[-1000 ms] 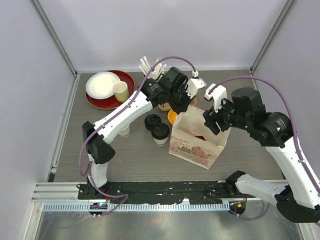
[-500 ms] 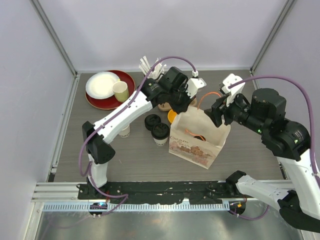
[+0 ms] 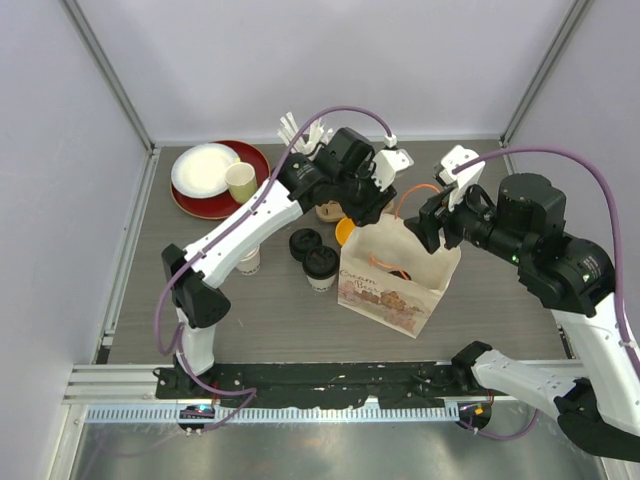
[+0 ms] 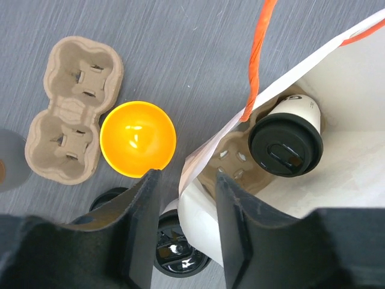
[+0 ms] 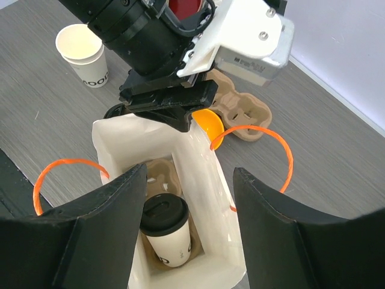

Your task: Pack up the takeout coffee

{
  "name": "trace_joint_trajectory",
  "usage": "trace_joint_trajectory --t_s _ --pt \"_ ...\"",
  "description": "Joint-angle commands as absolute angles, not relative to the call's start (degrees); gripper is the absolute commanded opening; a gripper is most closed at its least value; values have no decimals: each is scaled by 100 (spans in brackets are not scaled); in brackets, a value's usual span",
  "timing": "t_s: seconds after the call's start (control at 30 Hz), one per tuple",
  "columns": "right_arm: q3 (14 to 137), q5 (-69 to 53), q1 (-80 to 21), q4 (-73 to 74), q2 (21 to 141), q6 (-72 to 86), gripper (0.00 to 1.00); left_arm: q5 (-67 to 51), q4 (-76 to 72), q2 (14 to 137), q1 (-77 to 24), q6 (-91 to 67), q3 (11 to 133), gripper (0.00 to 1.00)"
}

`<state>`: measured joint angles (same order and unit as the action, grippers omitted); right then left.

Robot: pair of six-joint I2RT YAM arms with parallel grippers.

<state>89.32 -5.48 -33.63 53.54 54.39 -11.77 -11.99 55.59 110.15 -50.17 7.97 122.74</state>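
One takeout coffee cup (image 5: 165, 232) with a black lid stands inside the white paper bag (image 3: 390, 288), seated in a cardboard carrier (image 5: 157, 171); it also shows in the left wrist view (image 4: 287, 141). A second lidded cup (image 3: 320, 268) stands on the table left of the bag. My left gripper (image 3: 362, 212) is open, and its jaws straddle the bag's far-left rim (image 4: 204, 153) without closing on it. My right gripper (image 3: 432, 228) is open and empty, hovering above the bag's mouth (image 5: 189, 180).
An orange bowl (image 4: 137, 147) and an empty cardboard carrier (image 4: 71, 117) lie behind the bag. A loose black lid (image 3: 303, 243) and an open paper cup (image 3: 248, 262) sit left. A red plate (image 3: 205, 205) with a white plate and a green mug (image 3: 240, 182) is at the back left.
My right gripper has risen out of the bag, leaving the lidded cup in the carrier inside. My left gripper has shifted only slightly at the bag's rim.
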Motion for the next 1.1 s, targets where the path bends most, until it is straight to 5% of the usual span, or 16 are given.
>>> trace_joint_trajectory --t_s 0.0,0.23,0.43,1.07 --pt "8903 -668 -3357 4949 5484 -994 64 -1134 5616 10907 -5027 861 12691 47" --pt "8868 -844 -3357 4685 5590 -862 64 -1081 5722 10749 -5027 844 12867 75" --pt "8807 -905 -3349 4448 5616 -774 65 -1020 5862 10547 -5001 800 13052 86" --pt "9536 -1126 -3682 3568 6609 -167 65 -1072 6143 9528 -3913 510 12815 96"
